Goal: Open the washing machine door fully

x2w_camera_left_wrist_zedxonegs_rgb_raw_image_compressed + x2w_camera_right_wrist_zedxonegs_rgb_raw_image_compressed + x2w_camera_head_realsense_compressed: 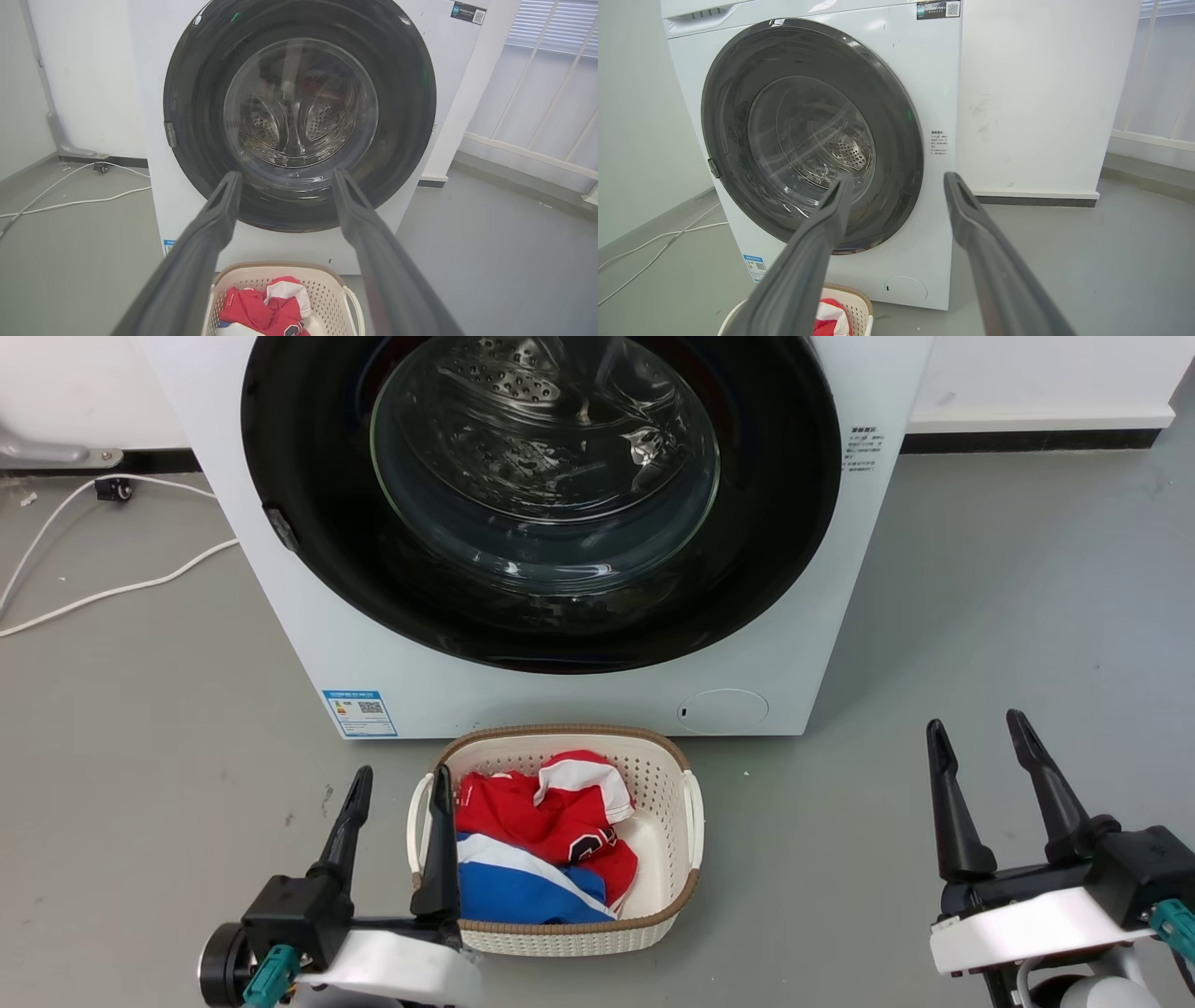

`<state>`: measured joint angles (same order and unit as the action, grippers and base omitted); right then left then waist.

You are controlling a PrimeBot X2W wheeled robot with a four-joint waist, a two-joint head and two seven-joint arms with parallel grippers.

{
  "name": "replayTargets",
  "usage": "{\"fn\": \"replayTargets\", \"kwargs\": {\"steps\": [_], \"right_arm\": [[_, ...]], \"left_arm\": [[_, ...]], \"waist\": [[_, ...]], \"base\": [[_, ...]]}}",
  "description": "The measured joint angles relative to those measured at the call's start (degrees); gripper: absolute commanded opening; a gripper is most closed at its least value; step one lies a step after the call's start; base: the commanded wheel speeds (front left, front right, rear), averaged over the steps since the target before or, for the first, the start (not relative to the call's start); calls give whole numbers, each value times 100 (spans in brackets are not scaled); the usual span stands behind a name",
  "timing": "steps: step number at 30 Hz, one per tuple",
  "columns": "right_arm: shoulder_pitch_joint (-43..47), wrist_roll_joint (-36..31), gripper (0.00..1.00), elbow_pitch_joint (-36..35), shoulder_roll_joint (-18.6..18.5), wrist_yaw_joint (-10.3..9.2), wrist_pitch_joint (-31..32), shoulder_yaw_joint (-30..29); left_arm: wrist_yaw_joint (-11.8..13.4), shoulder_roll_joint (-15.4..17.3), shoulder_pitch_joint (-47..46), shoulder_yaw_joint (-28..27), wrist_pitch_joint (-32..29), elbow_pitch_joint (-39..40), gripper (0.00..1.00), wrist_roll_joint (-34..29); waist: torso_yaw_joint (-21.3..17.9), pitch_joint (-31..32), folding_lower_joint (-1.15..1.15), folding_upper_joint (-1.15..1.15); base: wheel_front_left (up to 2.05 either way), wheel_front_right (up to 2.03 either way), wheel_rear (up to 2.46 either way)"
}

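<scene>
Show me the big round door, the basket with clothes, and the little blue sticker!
washing machine door (546, 467): head view, on its clear glass bowl.
laundry basket (560, 939): head view, on its front wall.
blue label (359, 713): head view, on its middle.

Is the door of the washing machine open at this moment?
No, the washing machine door lies flat against the front of the washing machine, closed all around its rim.
</scene>
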<state>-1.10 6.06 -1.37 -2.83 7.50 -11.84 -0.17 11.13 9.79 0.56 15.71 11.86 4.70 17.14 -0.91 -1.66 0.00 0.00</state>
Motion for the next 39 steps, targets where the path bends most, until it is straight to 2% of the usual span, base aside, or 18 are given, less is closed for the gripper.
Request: {"fn": "replayTargets", "kwargs": {"steps": [6, 14, 18, 29, 39], "right_arm": [[48, -83, 100, 24, -1, 0, -75, 19], [109, -154, 100, 137, -1, 0, -151, -18], [106, -267, 100, 171, -1, 0, -200, -70], [87, -647, 100, 174, -1, 0, -312, -108], [87, -656, 100, 187, -2, 0, -324, -79]], "left_arm": [[-648, -309, 148, -487, 63, -141, 100, -82], [-1169, -566, 252, -896, 153, -207, 100, -583], [-1262, -630, 252, -956, 196, -230, 100, -899], [-1315, -677, 250, -988, 305, -167, 100, -1443], [-1315, -683, 252, -947, 321, -164, 100, -1479]], "waist": [[6, 5, 0, 0], [-10, -32, 0, 0], [-22, -79, 0, 0], [-51, -114, 0, 0], [-13, -94, 0, 0]], "base": [[0, 0, 0], [0, 0, 0], [0, 0, 0], [0, 0, 0], [0, 0, 0]]}}
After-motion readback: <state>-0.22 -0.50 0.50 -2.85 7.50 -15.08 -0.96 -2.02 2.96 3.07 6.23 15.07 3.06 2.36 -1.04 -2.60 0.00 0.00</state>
